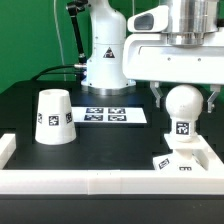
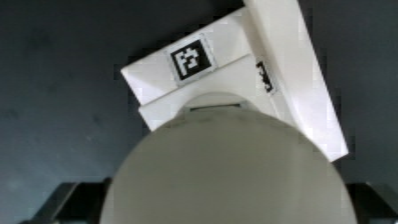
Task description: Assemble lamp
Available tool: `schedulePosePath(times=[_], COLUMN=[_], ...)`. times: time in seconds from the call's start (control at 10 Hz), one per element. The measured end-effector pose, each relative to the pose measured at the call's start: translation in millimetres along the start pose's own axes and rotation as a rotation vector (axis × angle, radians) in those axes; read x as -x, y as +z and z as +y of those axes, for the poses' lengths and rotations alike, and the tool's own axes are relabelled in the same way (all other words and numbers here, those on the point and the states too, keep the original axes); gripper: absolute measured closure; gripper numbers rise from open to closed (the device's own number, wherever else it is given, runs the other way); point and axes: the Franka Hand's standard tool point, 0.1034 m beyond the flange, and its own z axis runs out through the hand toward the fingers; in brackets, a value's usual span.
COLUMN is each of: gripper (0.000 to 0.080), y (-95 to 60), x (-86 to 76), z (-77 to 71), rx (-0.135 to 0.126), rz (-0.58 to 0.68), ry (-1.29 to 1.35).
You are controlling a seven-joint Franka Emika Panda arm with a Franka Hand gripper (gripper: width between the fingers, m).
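Tool (image 1: 184, 97) closed on bulb (image 1: 182, 112), held upright over base (image 1: 178, 160) by rail (image 1: 110, 178), exterior view's right; risk: neck off-axis w/ base → jams, or base skids on counter (image 1: 110, 140).

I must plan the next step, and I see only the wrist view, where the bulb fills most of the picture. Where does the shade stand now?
Observer: The shade stands on the table, wide end down, at the exterior view's left, far from the gripper.
Operator: Is the bulb upright?
Observer: Yes. In the exterior view the bulb stands upright, ball on top, with its neck down at the base.
Operator: Does anything lie between shade and base?
Observer: Only the marker board, flat on the table and a little further back.
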Motion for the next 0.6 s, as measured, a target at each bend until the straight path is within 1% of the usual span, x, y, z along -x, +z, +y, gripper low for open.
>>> schedulePosePath(times=[0.4,0.5,0.6], gripper=[0.0220,0.0220,0.0220], y=[0.0,0.0,-0.1], x=[0.9,1.0,1.7], z=[-1.2,-1.3,-1.9], rx=[-0.013,-0.014,-0.020], rz=[-0.012,-0.012,-0.022], ry=[0.237,0.261,0.357])
